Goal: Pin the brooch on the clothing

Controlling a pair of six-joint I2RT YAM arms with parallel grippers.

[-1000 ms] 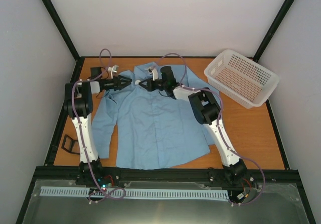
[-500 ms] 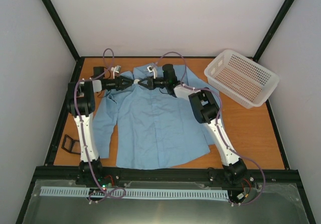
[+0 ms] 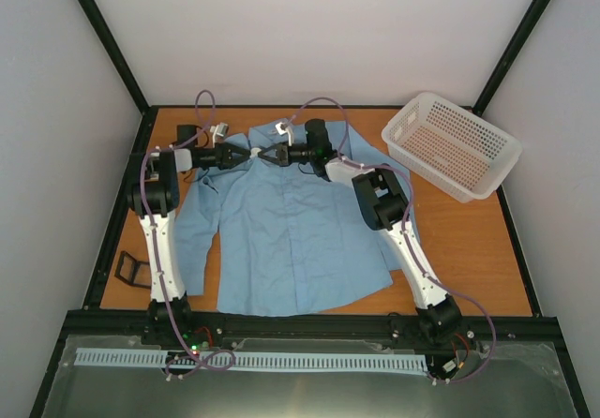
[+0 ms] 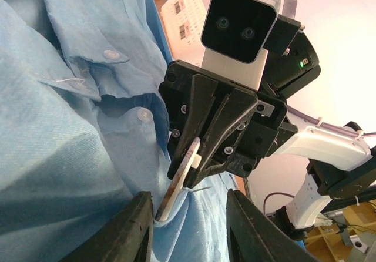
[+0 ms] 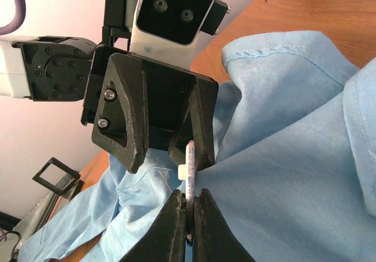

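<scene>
The light blue shirt [image 3: 291, 240] lies flat on the wooden table, collar at the far end. My right gripper [image 3: 266, 155] is shut on the brooch, which shows edge-on in the right wrist view [image 5: 189, 159] between my closed right gripper [image 5: 189, 194]. My left gripper [image 3: 246, 156] faces it tip to tip over the shirt's upper left chest. In the left wrist view the left gripper [image 4: 189, 194] is open, its jaws on either side of the brooch [image 4: 181, 180]. The brooch's lower edge presses into a fold of shirt [image 4: 53, 127], and a thin pin shows beside it.
A white perforated basket [image 3: 450, 144] stands at the back right. A black open frame [image 3: 131, 268] lies at the table's left edge, also seen in the right wrist view [image 5: 56, 177]. Both arms stretch over the shirt.
My left gripper has moved right towards the right gripper, closing the gap. Its open jaws now straddle the brooch. The right gripper has shifted only slightly.
</scene>
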